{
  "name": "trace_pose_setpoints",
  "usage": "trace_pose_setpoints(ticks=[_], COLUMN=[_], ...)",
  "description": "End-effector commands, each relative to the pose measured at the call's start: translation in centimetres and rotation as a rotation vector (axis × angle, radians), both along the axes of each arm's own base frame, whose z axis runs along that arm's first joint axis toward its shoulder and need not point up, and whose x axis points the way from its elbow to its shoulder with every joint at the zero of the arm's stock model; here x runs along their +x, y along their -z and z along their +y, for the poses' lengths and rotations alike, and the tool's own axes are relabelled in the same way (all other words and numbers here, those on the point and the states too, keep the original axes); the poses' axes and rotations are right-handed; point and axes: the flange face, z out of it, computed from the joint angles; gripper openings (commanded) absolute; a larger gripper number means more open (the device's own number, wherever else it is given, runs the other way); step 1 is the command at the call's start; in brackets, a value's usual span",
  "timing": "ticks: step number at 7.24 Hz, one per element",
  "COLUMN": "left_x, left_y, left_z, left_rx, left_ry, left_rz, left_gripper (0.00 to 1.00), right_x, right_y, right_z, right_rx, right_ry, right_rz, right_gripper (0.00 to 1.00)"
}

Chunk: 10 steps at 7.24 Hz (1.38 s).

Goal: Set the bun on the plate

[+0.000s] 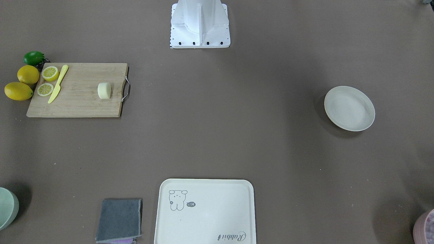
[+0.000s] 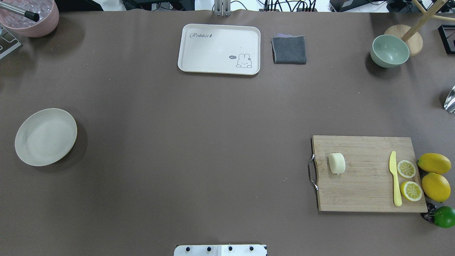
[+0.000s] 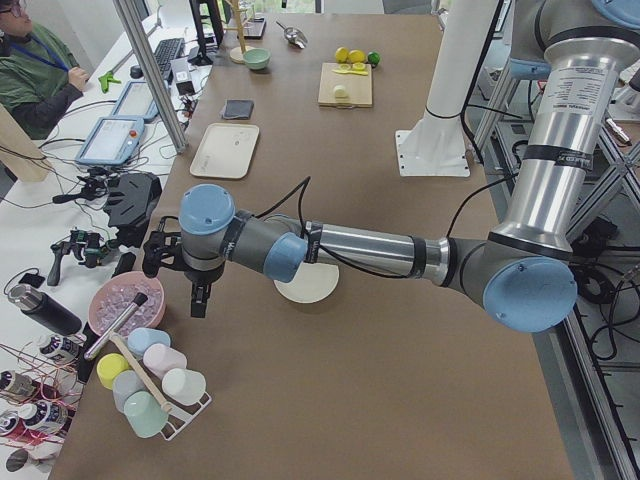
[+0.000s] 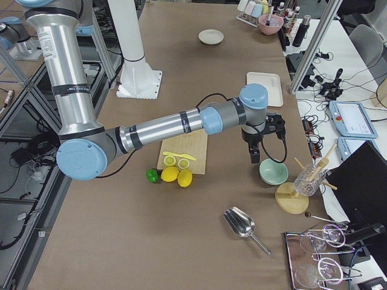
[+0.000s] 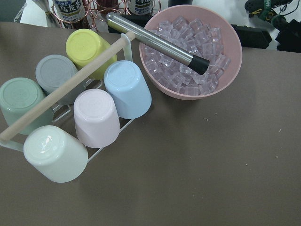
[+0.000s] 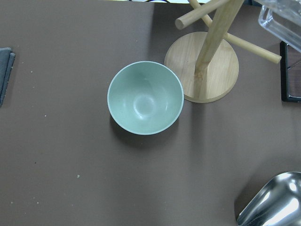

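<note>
The bun point(image 1: 104, 90) point(image 2: 336, 163), a pale cream stubby cylinder, lies on its side on a wooden cutting board point(image 2: 366, 185) near the handle end. The plate point(image 1: 349, 108) point(image 2: 46, 137) sits off-white and bare on the opposite side of the table. My left gripper point(image 3: 197, 298) hangs above the table corner near a pink ice bowl, beyond the plate; it is open. My right gripper point(image 4: 256, 158) hovers over a green bowl, away from the bun; it is open too.
On the board lie two lemon halves point(image 2: 406, 169) and a yellow knife point(image 2: 395, 177); whole lemons point(image 2: 434, 163) and a lime point(image 2: 444, 216) sit beside it. A cream tray point(image 2: 219, 49), grey cloth point(image 2: 289, 49), green bowl point(image 6: 145, 97), wooden stand point(image 6: 207, 63), metal scoop point(image 6: 277, 202), ice bowl point(image 5: 193, 52) and cup rack point(image 5: 70, 103) line the far edge.
</note>
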Motion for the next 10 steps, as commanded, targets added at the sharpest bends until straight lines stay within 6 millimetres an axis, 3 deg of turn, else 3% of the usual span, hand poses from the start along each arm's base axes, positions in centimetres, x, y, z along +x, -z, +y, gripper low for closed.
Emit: trace_pose_setpoints(ticks=[1, 6, 7, 8, 10], left_x=[0.0, 0.6, 1.5, 2.7, 4.3], left_y=[0.5, -0.6, -0.5, -1.6, 0.1], left_z=[0.1, -0.4, -0.5, -0.1, -0.2], left_rx=[0.012, -0.053, -0.053, -0.082, -0.102], left_ry=[0.000, 0.019, 0.002, -0.016, -0.048], left_rz=[0.001, 0.018, 0.016, 0.013, 0.014], left_gripper=[0.98, 0.98, 0.98, 0.98, 0.98], right_x=[0.0, 0.1, 0.1, 0.2, 0.2], right_y=[0.4, 0.6, 0.5, 0.5, 0.8], right_z=[0.0, -0.1, 0.0, 0.0, 0.1], right_rx=[0.006, 0.009, 0.006, 0.006, 0.010], right_ry=[-0.001, -0.008, -0.008, -0.010, -0.009], right_rz=[-0.002, -0.002, -0.002, -0.002, -0.007], right_gripper=[1.00, 1.00, 1.00, 1.00, 1.00])
